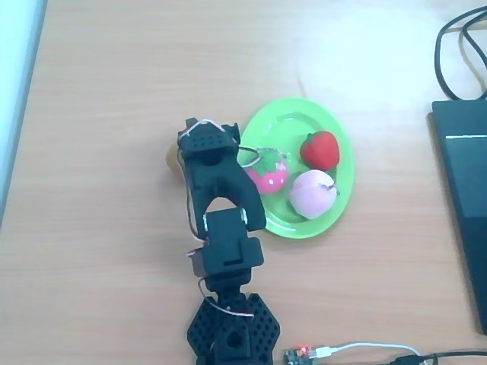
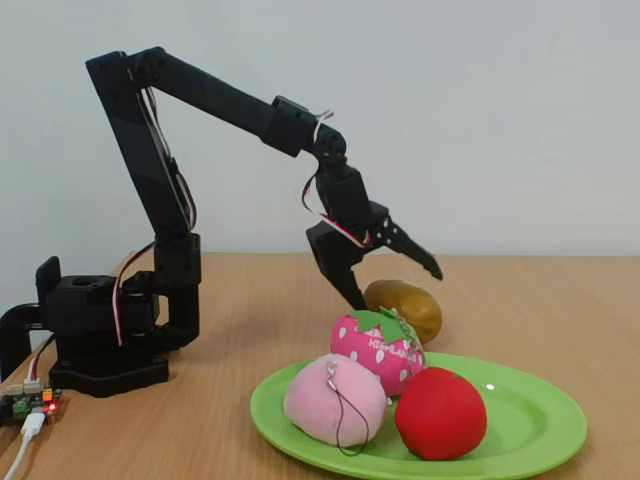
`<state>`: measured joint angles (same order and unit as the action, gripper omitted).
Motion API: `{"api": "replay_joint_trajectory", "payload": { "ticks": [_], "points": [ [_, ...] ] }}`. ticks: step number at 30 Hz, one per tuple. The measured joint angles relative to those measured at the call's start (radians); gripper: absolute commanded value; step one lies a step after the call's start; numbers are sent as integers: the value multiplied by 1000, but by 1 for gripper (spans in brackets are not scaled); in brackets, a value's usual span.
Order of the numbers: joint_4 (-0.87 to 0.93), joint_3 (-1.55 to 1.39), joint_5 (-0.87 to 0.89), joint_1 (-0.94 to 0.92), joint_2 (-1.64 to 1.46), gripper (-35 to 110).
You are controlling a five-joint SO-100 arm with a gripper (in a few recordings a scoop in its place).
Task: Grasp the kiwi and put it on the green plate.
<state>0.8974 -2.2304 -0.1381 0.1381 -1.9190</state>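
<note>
Now green plate (image 2: 520,440) holding three toy fruits, gripper (image 2: 395,275) spread above kiwi (image 2: 405,308)

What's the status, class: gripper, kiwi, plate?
Gripper open, over kiwi, not gripping. Kiwi on table beside plate. Plate holds strawberry, peach, red fruit.

pale wooden table (image 1: 114,91), white wall (image 2: 500,100)

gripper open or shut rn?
Open. In the fixed view the gripper has its jaws spread wide just above the kiwi, which lies on the table, off the green plate.
</note>
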Motion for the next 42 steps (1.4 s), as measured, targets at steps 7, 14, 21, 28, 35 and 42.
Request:
{"api": "replay_joint_trajectory", "payload": {
  "ticks": [7,14,21,28,35,42],
  "points": [
    [-44,-54,-17,-6,15,49],
    [-55,-91,-17,-6,46,49],
    [-55,-86,-17,-9,64,43],
    [-63,-83,-15,-9,64,39],
    [-83,-84,-8,-9,44,23],
    [-87,-84,-6,-9,32,25]
  ]
}}
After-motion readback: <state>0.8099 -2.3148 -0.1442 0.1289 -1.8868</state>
